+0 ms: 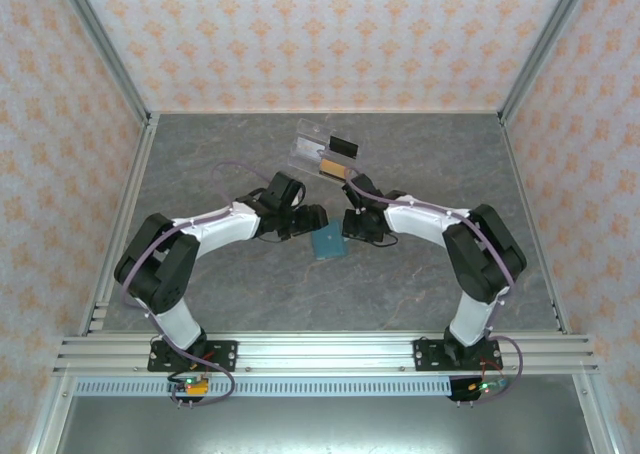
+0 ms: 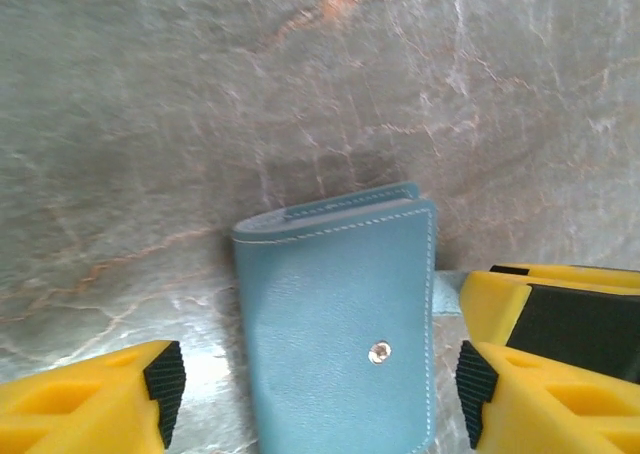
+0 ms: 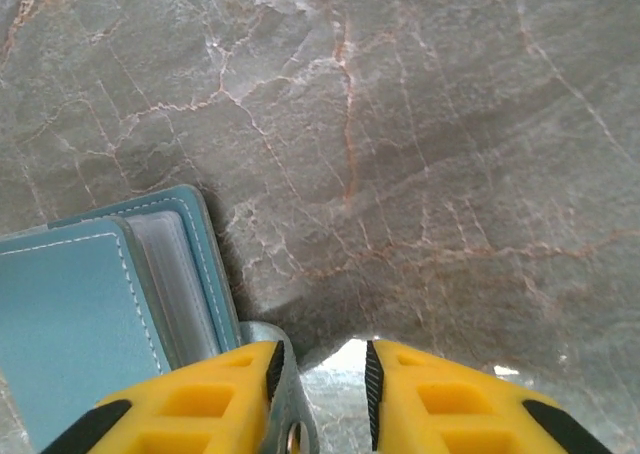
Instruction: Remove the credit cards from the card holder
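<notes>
The teal-blue card holder (image 1: 326, 242) lies folded on the marble table, its snap dot (image 2: 379, 352) facing up. My left gripper (image 2: 320, 399) is open wide, with one finger on each side of the card holder (image 2: 340, 324) and a gap to both. The right gripper (image 3: 320, 384) is open a little just right of the card holder (image 3: 90, 314). The holder's snap tab (image 3: 292, 424) rests against its left pad and is not clamped. Pale sleeves (image 3: 165, 274) show at the holder's edge; any credit cards inside are hidden. A black card (image 1: 343, 146) and an orange card (image 1: 328, 166) lie at the back.
The two cards rest on a clear plastic piece (image 1: 308, 144) near the back of the table. Patterned walls with metal rails enclose the table on three sides. Both arms reach inward, and their grippers (image 1: 310, 221) (image 1: 357, 224) almost meet over the holder.
</notes>
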{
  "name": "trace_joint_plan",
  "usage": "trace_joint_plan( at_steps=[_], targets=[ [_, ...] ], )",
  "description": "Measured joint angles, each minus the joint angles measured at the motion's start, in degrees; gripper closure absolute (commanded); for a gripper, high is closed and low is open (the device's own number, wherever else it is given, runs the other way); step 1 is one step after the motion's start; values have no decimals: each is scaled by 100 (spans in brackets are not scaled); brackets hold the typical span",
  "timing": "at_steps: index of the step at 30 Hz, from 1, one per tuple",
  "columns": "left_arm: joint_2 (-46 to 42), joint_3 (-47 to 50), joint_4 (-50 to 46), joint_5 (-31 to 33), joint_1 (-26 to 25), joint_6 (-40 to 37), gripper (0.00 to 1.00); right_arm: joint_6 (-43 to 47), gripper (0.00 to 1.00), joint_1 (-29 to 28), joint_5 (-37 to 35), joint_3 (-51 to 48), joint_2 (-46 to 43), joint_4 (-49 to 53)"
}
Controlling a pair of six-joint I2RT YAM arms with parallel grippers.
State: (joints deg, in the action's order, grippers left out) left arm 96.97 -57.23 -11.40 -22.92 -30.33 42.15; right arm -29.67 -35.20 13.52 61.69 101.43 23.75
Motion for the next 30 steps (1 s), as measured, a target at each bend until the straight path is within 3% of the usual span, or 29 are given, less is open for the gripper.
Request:
trace_joint_plan(
  at_steps=[7,15,22,30],
  targets=[
    [-227,13,-227,656,52,0,10,138,93,0,122,98,81,-11],
    [-903,435,-201,1019,553,173,0,341,93,-9,306,59,-522,-116],
    [-1346,785,-168,1185,942,304,0,514,93,-455,439,417,-765,-168],
    [-1849,833,-236,1447,1025,302,0,509,94,-807,470,719,-636,-229]
  ],
)
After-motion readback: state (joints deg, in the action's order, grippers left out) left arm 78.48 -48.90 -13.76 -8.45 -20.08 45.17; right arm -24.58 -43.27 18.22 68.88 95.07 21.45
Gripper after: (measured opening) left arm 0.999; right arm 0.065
